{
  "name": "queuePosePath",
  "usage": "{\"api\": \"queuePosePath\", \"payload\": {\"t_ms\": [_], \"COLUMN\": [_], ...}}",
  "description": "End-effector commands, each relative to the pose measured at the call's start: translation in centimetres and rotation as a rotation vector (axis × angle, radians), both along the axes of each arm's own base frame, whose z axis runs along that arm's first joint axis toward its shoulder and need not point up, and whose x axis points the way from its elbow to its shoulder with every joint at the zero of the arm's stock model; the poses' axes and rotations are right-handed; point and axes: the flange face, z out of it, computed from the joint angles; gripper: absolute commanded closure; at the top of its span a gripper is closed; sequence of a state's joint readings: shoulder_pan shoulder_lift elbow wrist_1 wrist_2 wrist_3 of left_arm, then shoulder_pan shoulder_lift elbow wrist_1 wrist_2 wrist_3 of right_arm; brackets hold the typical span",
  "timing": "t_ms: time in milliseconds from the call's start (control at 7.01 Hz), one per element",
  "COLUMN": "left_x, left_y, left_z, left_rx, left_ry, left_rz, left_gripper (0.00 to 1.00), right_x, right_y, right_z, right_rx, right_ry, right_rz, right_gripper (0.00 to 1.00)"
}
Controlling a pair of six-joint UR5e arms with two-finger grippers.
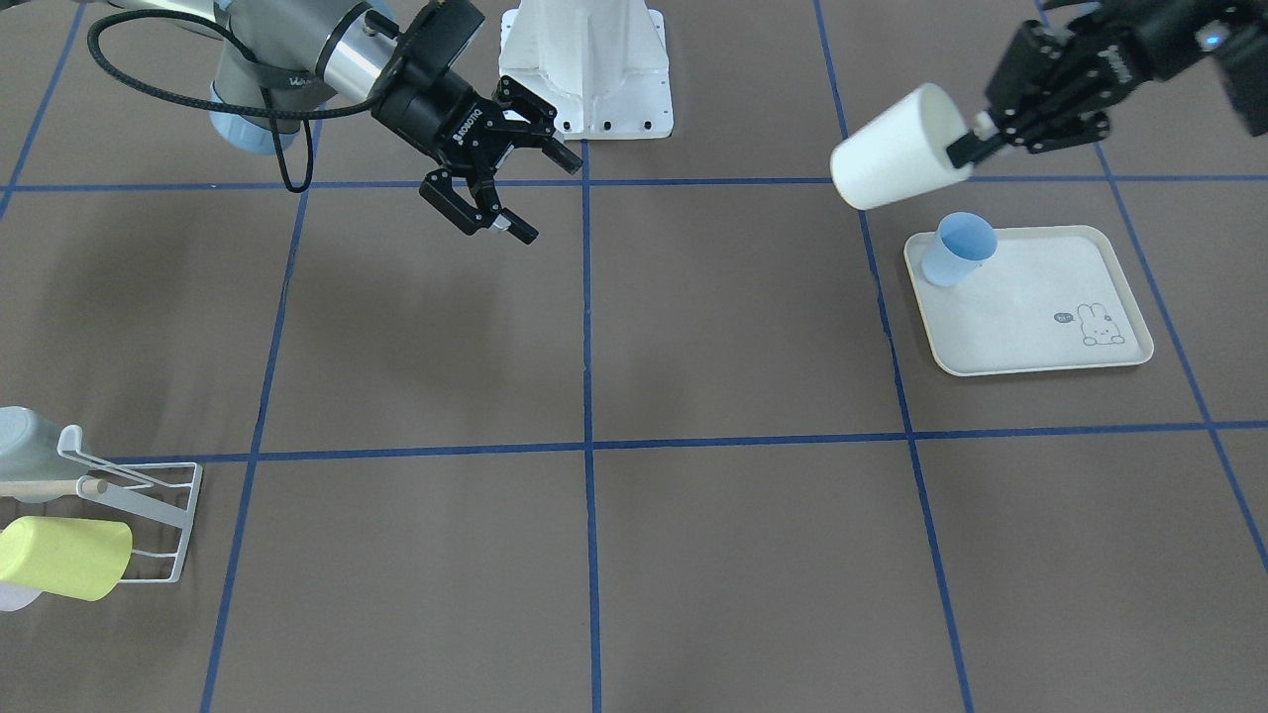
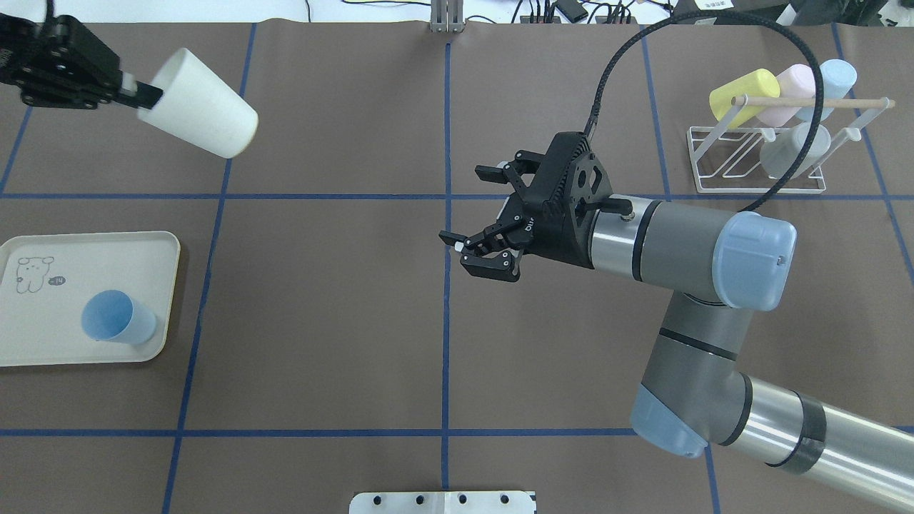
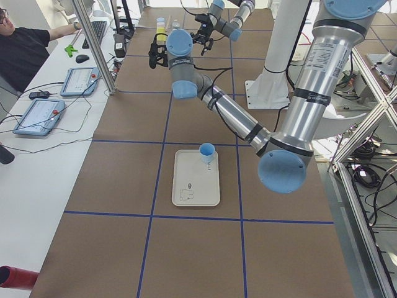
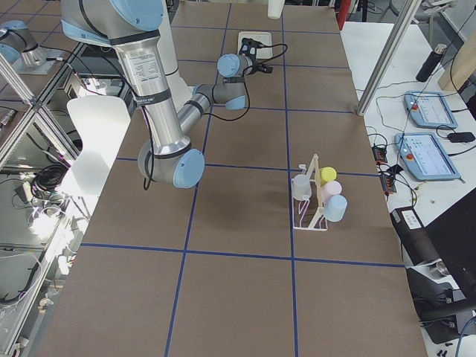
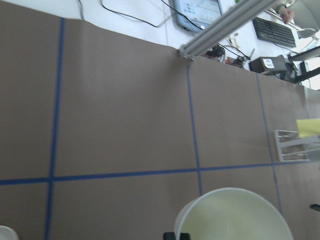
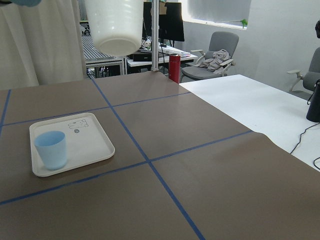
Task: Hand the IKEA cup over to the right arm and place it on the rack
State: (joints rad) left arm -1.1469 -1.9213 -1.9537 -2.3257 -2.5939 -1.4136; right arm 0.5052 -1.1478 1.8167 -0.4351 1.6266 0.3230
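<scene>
Hand-over prep is judged in hand: the white tapered plastic cup (image 2: 200,103) is held aloft by its rim in the clenched black left gripper (image 2: 143,93) at the far left. It is well apart from the black right gripper (image 2: 471,207), which is spread empty near centre. Next, the cup must be brought to centre, taken by the right, then hung on the white wire rack w/ wooden rod (image 2: 757,190). Brown matting w/ blue tape grid (image 2: 321,321) is seen, plus a cream rabbit-print tray (image 2: 43,343) w/ a light-blue cup (image 2: 114,321); desks (image 3: 37,155) & office chairs (image 6: 210,52) are seen around.

A grey office chair (image 6: 225,40) stands beyond the brown table (image 6: 200,175) crossed by blue tape lines (image 6: 127,131).
</scene>
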Motion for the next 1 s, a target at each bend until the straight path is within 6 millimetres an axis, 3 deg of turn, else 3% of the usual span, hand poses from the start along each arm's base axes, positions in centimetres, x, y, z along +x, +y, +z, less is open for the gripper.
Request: {"api": "queuePosePath", "payload": {"t_ms": [0, 428, 856], "left_x": [4.4, 10.2, 13.8], "left_y": [1.6, 3.2, 4.6], "left_z": [-3.1, -6.0, -7.5], "left_rx": [0.012, 0.026, 0.002], "left_ry": [0.051, 0.089, 0.117], "left_rz": [0.063, 0.07, 0.053], "left_gripper": [1.0, 1.0, 1.0], "right_x": [-1.1, -0.7, -0.5], "right_y": [1.5, 2.2, 2.2], "right_z": [-0.7, -1.2, -1.4], "right_rx": [0.018, 0.049, 0.061], "right_ry": [-0.03, -0.081, -0.083], "right_rz": [-0.027, -0.035, -0.03], "right_gripper": [0.01, 0.01, 0.01]}}
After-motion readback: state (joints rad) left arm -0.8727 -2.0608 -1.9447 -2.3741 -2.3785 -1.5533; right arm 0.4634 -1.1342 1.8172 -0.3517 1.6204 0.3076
